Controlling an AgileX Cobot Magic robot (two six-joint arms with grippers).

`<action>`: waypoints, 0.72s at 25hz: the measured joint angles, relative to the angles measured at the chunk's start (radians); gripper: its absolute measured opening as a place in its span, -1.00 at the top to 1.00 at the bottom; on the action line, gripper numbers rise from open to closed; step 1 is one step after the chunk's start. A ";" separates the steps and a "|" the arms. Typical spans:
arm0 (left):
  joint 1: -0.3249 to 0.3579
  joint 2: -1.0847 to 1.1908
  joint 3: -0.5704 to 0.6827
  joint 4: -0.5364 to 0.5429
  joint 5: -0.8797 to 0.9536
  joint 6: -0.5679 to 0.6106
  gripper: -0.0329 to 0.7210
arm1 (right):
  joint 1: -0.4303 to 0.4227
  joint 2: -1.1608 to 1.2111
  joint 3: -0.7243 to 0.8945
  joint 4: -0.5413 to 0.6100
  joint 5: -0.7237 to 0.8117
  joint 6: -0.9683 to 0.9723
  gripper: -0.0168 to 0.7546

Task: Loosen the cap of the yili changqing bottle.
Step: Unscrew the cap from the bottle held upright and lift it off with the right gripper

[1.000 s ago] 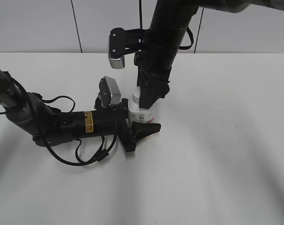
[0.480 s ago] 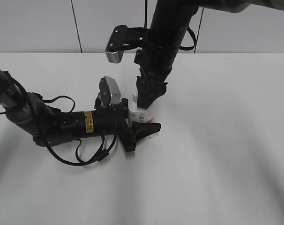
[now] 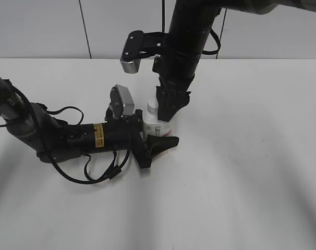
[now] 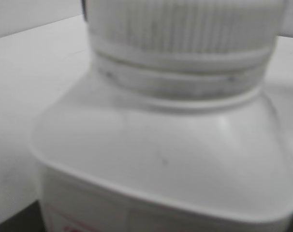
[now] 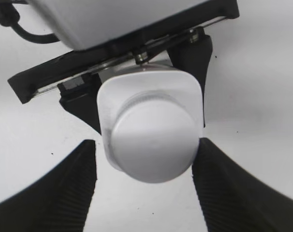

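The yili changqing bottle (image 3: 160,126) stands upright on the white table, white with a pink-red print. My left gripper (image 3: 154,133) lies low along the table and is shut on the bottle's body. In the left wrist view the bottle's shoulder (image 4: 161,145) and the ribbed white cap (image 4: 185,24) fill the frame, blurred. My right gripper (image 3: 167,112) hangs straight down over the cap (image 3: 153,108). From the right wrist, its ribbed black fingers (image 5: 74,188) flank the cap (image 5: 153,145). A thin gap shows on the left side; the right finger sits at the cap's edge. The jaws are open.
The left arm's camera housing (image 3: 122,101) stands close beside the right gripper. Black cables (image 3: 100,172) loop on the table (image 3: 241,182) under the left arm. A pale panelled wall (image 3: 43,31) runs behind.
The right wrist has turned slightly about the cap, swinging its camera up and back. Bottle and left arm have not moved.
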 joint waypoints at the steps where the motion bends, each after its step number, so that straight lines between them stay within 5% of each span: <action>1: 0.000 0.000 0.000 0.000 0.000 0.000 -0.28 | 0.000 0.000 0.000 0.000 0.000 -0.011 -0.32; 18: 0.000 0.000 0.000 -0.002 0.005 -0.002 -0.28 | 0.000 -0.053 -0.007 0.032 0.004 0.042 -0.32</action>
